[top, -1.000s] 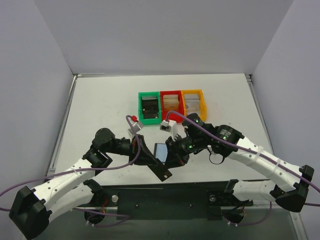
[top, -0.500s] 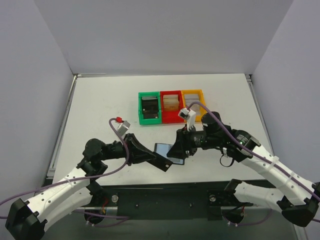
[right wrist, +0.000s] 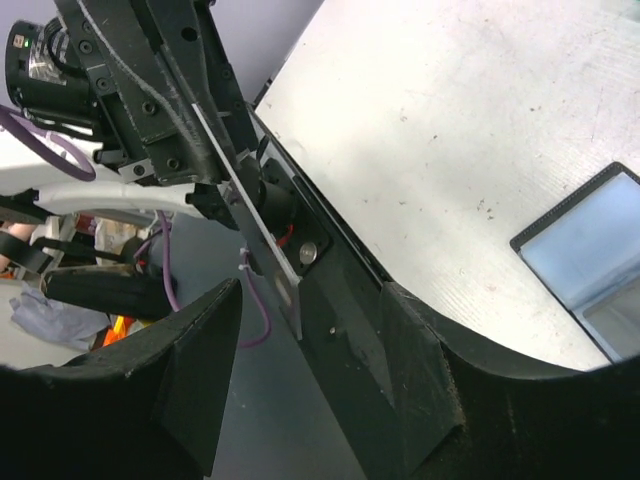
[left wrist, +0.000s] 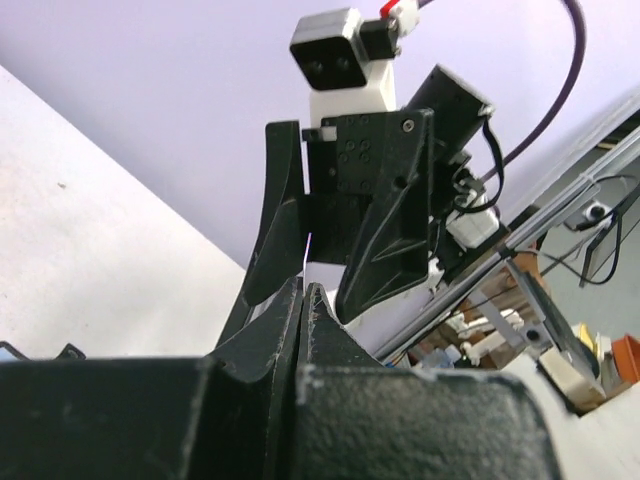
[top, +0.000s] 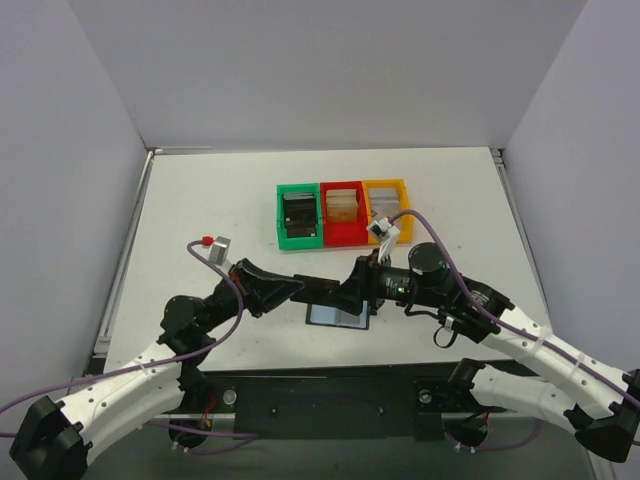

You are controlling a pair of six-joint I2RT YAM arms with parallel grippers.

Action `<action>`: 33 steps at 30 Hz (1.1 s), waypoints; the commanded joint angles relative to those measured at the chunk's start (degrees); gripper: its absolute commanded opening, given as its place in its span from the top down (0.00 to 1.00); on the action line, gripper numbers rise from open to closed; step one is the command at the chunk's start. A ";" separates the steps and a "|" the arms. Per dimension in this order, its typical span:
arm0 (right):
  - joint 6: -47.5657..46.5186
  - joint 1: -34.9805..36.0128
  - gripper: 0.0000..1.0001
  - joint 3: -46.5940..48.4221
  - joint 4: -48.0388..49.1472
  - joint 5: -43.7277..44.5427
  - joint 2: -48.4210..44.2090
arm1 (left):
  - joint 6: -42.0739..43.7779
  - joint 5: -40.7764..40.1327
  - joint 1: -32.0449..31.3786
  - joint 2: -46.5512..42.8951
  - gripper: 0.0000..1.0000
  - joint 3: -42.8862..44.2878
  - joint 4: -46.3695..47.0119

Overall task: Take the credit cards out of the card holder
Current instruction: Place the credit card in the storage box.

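Black credit card aloft over the near middle of the bench (top: 200, 220), a thin dark strip stretched between the two tools. Pinched at its left end in the left tool (top: 296, 287), jaws pressed flat together on it. Edge-on from the right wrist. Right tool (top: 351, 292) parted to a middling width, one finger on each side of the card's free end, not clamped on it; contact with the nearer finger impossible to tell.

Just nearer than that, flat on the bench, one card holder, greyish-blue inside, glossy and dark-edged. Partly covered by the right tool in the top view. Apart from the black card, gripped by neither tool.

Farther back, three small plastic bins in a row, side walls touching: green bin (top: 281, 215) with a black stack, red bin (top: 342, 186) with a tan stack, yellow bin (top: 405, 208) with a grey stack. All three apart from the card holder.

Bench top white and matte, finely scuffed and speckled in the right wrist view. Grey rails (top: 128, 255) along its left and right edges. Black base plate (top: 330, 395) along the near edge under both arms. Purple cable (right wrist: 35, 133) looping off the left arm. Plain pale lilac-grey walls (top: 330, 70) on three sides. Past the bench edge in the wrist views, only blurred clutter.
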 commanded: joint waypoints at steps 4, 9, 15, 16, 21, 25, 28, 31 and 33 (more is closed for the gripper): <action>3.99 0.39 0.54 -2.08 13.73 0.85 0.49 | -5.57 -6.80 -0.84 0.46 1.00 -1.23 12.23; 5.39 0.39 0.54 -3.84 19.28 0.32 -0.03 | -10.93 -7.60 -0.93 3.88 1.00 -2.99 20.76; 5.92 0.39 0.63 -3.32 21.40 -1.35 -0.12 | -12.17 -8.56 -1.02 4.42 1.00 -3.51 22.19; 6.01 0.39 0.69 -3.23 21.48 -1.61 -0.12 | -12.17 -8.65 -1.02 4.42 1.00 -3.43 22.19; 6.36 0.39 0.83 -3.31 22.45 -2.40 0.06 | -12.52 -9.27 -1.02 4.51 1.00 -3.60 22.62; 6.10 0.48 1.00 -3.40 22.45 -2.76 -0.38 | -12.26 -8.83 -1.02 4.77 1.00 -3.52 22.45; 4.44 0.22 1.00 -2.70 19.39 -2.84 -1.52 | -11.56 -4.90 -0.06 3.46 0.73 -1.06 18.60; 1.54 -1.19 1.00 -1.21 14.82 -4.68 -3.54 | -9.89 0.21 5.98 -0.22 0.27 3.76 2.71; -0.57 -2.33 1.00 -0.16 10.43 -6.18 -4.68 | -8.57 3.73 11.69 -3.13 0.27 5.79 -5.65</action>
